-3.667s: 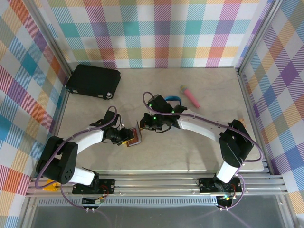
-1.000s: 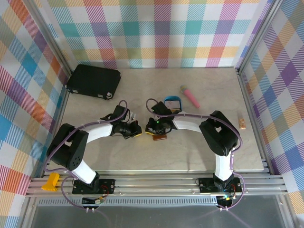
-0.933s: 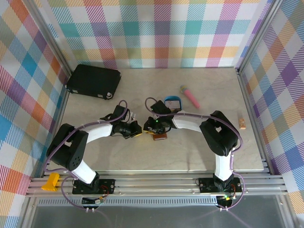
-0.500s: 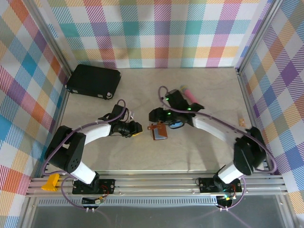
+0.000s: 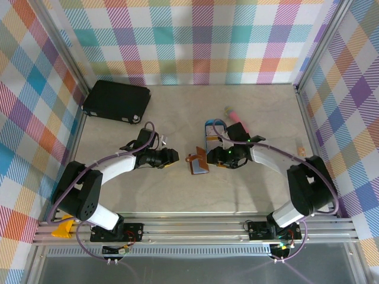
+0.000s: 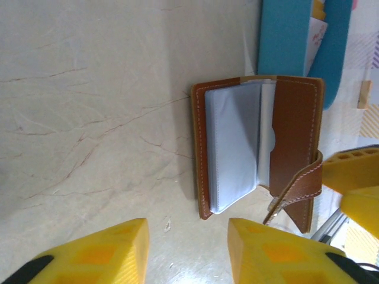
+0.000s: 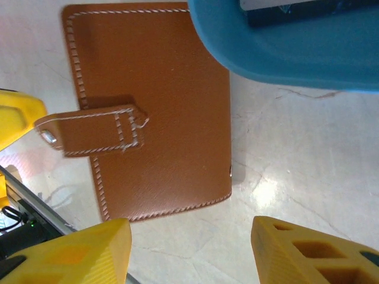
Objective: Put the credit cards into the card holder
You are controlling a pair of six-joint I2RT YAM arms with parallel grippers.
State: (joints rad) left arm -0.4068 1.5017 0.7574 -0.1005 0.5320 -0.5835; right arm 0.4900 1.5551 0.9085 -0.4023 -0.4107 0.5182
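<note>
The brown card holder point(image 5: 198, 162) lies ajar on the table between my two grippers. Its pale blue-grey inside point(image 6: 237, 148) faces the left wrist camera. Its brown outer cover point(image 7: 160, 100) and snap tab point(image 7: 89, 133) face the right wrist camera. The left gripper point(image 5: 173, 157) stands open just left of it, its yellow fingers point(image 6: 95, 254) holding nothing. The right gripper point(image 5: 221, 158) is open just right of it, and its fingers point(image 7: 314, 248) are likewise bare. The credit cards point(image 6: 317, 36) lie in the blue tray point(image 5: 214, 131) behind the holder.
A pink stick point(image 5: 235, 115) lies beyond the blue tray. At the back left sits a large black case point(image 5: 116, 100). A small wooden piece point(image 5: 300, 152) rests by the right rail. Plaid walls enclose the table on three sides.
Both grippers have opened and let go of the card holder, which now rests on the table. The right arm has swung from behind the holder round to its right.
</note>
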